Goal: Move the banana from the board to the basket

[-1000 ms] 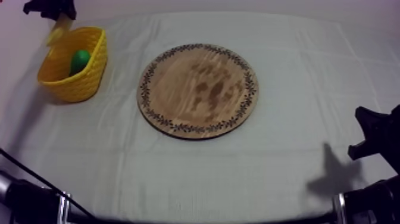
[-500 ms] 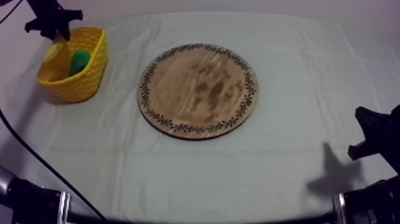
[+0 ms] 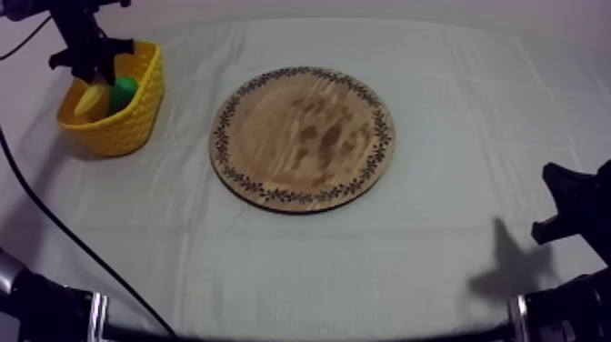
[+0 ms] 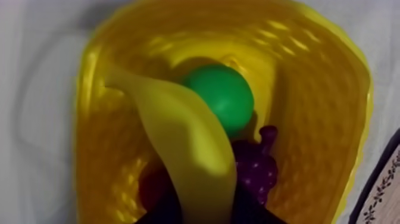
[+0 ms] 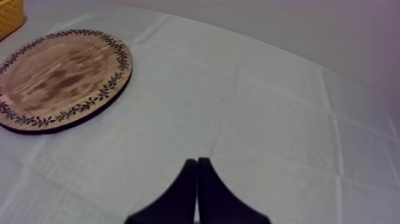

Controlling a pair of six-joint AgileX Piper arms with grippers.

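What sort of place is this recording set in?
Probably a robot test bench rather than a home: a cloth-covered table, a wooden board, and a yellow basket of toy fruit, with the left gripper holding a banana over it.

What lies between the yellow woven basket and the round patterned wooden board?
Only bare grey-white cloth; in the top view the yellow woven basket and the round patterned wooden board sit apart.

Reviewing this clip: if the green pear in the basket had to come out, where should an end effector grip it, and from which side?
Probably grip the pear across its rounded body, straight down through the open top of the yellow basket: its walls block sideways approaches. The banana, held by the left end effector, overlaps one side, so clear that first.
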